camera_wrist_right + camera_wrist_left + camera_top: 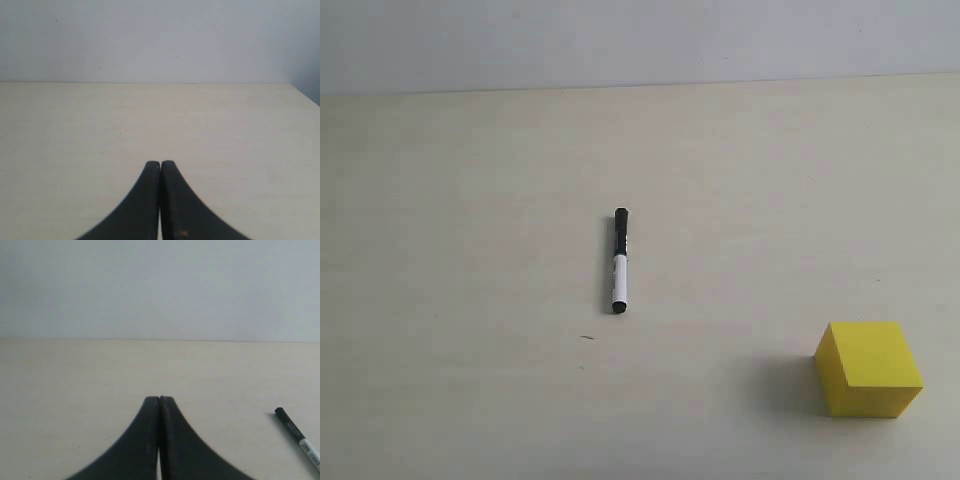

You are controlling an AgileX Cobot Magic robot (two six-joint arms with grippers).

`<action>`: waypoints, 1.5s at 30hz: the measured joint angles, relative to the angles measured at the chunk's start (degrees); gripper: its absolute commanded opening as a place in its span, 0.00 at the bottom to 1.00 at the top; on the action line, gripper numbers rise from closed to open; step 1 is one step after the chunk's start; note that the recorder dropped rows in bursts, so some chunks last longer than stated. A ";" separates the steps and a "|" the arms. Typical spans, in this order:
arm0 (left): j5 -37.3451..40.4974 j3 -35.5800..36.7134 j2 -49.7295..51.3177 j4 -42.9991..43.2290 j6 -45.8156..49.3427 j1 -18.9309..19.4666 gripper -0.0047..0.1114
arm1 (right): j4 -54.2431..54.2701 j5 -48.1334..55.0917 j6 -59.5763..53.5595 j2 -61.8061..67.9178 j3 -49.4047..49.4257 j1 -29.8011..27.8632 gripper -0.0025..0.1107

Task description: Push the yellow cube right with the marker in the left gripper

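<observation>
Marker lying flat and loose on the pale table, near the middle of the exterior view, held by neither gripper. Long black cap pointing towards the far wall, white barrel nearer the camera, small black tip at the near end. A few dark printed marks on the barrel, caught in the left wrist view, too small to read.

Yellow cube resting flat on the table at the near right of the exterior view, well apart from the marker. Plain faces, a soft shadow on its left side. Between marker and cube, plain tabletop. Small dark speck on the table just nearer than the marker's tip and slightly to its left.

Left gripper closed, its two black fingers pressed together along their inner edges with nothing between them, well above the table. Marker lying off to one side of it in the left wrist view, apart from the fingers.

Right gripper likewise closed tight on nothing, fingers touching. Small orange-brown fleck on one finger. Beyond both grippers, pale tabletop running back to the grey-white wall
</observation>
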 measured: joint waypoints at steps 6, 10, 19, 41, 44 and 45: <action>2.27 1.11 -3.83 0.25 0.35 0.00 0.04 | 0.00 0.00 0.10 0.00 0.00 0.00 0.02; 2.69 2.79 -3.85 0.23 0.35 0.39 0.04 | 0.00 0.00 0.10 0.00 0.00 0.00 0.02; 4.39 5.41 -3.85 0.02 -3.07 8.97 0.04 | 0.00 0.00 0.10 0.00 0.00 0.00 0.02; 6.02 5.45 -3.85 0.02 -8.13 16.63 0.04 | 0.00 0.00 0.10 0.00 0.00 0.00 0.02; 6.02 5.45 -3.85 0.02 -8.13 16.63 0.04 | 0.00 0.00 0.10 0.00 0.00 0.00 0.02; 6.02 5.45 -3.85 0.02 -8.21 16.63 0.04 | 0.00 0.00 0.10 0.00 0.00 0.00 0.02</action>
